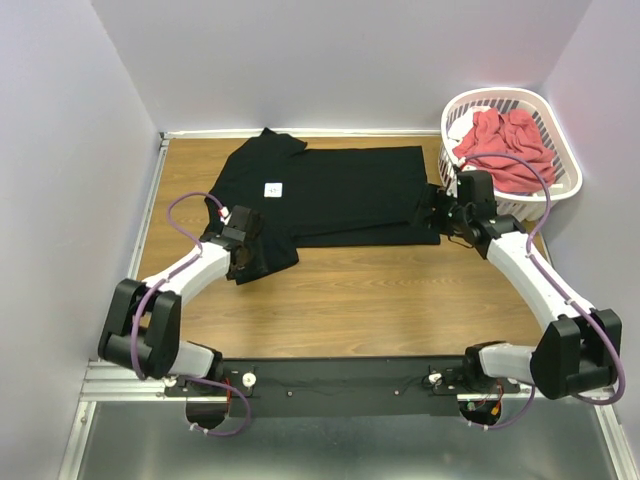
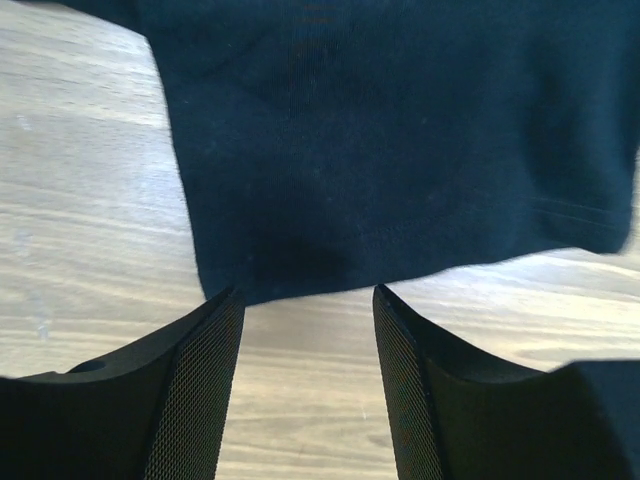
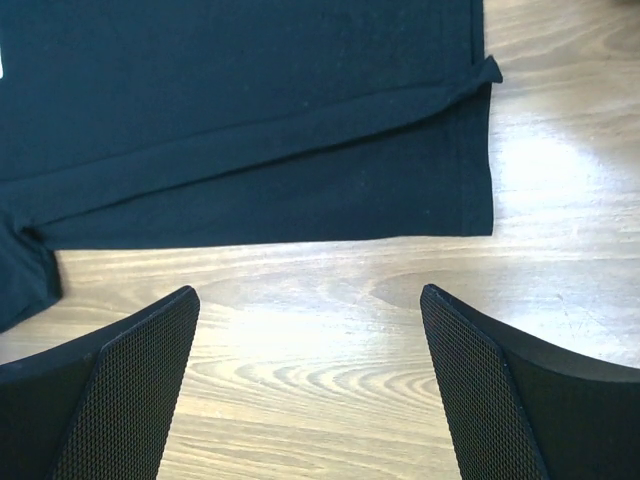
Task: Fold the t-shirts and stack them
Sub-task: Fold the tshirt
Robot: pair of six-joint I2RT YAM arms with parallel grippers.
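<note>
A black t-shirt (image 1: 330,190) lies spread flat on the wooden table (image 1: 340,300), its small white neck tag (image 1: 273,189) facing up. My left gripper (image 1: 243,250) is open at the shirt's near left sleeve; in the left wrist view the sleeve (image 2: 400,140) lies just beyond the gripper (image 2: 305,300). My right gripper (image 1: 437,212) is open at the shirt's near right corner; in the right wrist view the hem (image 3: 300,200) lies ahead of the gripper (image 3: 310,300) and nothing is held. A coral-red t-shirt (image 1: 510,150) lies bundled in the basket.
A white slotted laundry basket (image 1: 553,120) stands at the back right corner, behind the right arm. White walls enclose the table on the left, back and right. A metal rail runs along the near edge.
</note>
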